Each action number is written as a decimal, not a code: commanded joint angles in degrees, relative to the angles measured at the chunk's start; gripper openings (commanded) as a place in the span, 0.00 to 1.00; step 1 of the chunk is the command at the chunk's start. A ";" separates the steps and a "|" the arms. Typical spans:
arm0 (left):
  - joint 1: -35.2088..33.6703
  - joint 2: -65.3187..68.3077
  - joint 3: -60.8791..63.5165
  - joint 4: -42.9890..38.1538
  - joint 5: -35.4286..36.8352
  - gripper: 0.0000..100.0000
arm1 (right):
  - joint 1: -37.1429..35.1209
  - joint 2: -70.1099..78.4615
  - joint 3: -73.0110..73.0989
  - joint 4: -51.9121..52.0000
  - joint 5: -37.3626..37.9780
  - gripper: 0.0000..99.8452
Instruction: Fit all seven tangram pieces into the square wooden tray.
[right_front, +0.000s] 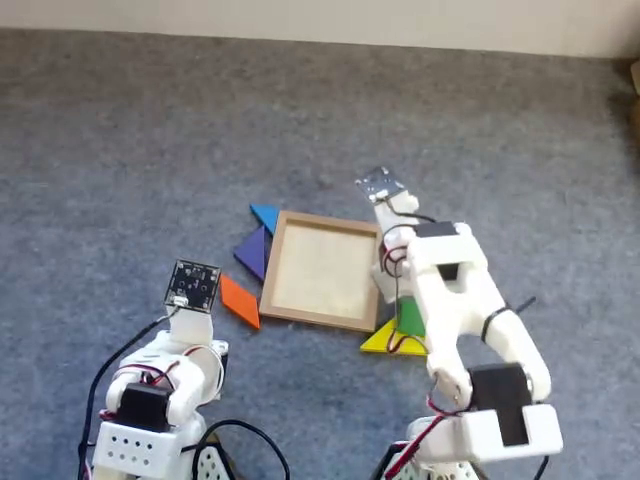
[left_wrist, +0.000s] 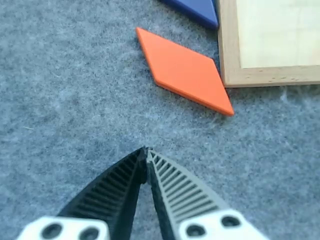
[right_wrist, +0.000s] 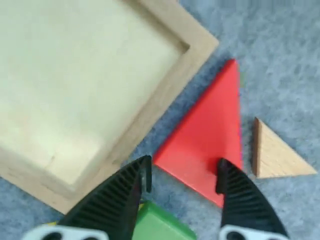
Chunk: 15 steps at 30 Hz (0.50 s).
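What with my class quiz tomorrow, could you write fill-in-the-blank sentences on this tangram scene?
1. The inside of the square wooden tray is ____.
2. The parallelogram ahead of the shut left gripper is coloured ____.
3. Between the fingertips of the open right gripper shows a triangle coloured ____.
Missing words: empty; orange; red.

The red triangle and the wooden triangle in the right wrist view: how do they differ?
The red triangle is painted; the wooden triangle is bare wood. The red triangle is larger than the wooden triangle. The red triangle lies beside the tray, the wooden triangle farther from it. Both lie flat on the carpet.
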 joint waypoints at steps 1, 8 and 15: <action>-0.57 -2.51 1.10 0.35 -0.44 0.01 | 0.40 5.85 -4.00 2.95 0.53 0.28; -0.57 -2.51 1.10 0.35 -0.44 0.01 | 0.57 8.66 -9.27 5.93 0.53 0.28; -0.57 -2.51 1.10 0.35 -0.44 0.01 | 1.89 7.52 -9.45 6.11 0.62 0.28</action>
